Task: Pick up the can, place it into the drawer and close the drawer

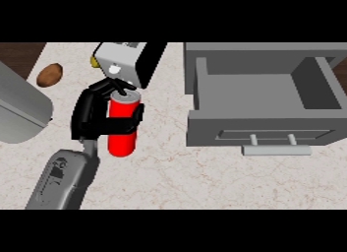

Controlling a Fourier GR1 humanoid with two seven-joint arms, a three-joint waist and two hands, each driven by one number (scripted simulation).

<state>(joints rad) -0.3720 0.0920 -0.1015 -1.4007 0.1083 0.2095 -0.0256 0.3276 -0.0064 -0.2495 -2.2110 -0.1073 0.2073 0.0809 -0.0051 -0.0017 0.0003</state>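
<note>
A red can (121, 140) with a grey top is held tilted over the counter (205, 177), left of the middle. My left hand (92, 115) is shut on it, fingers curled over its upper end and the thumb across its middle. The grey drawer (267, 93) stands open at the right, apart from the can, with nothing showing inside. Its front panel carries a pale bar handle (277, 149) facing me. My right hand does not show.
A white and black appliance (129, 61) stands just behind the can's top. A brown potato (49, 75) lies at the back left. A large rounded grey object (13, 108) fills the left edge. Dark wood borders the counter at the far corners.
</note>
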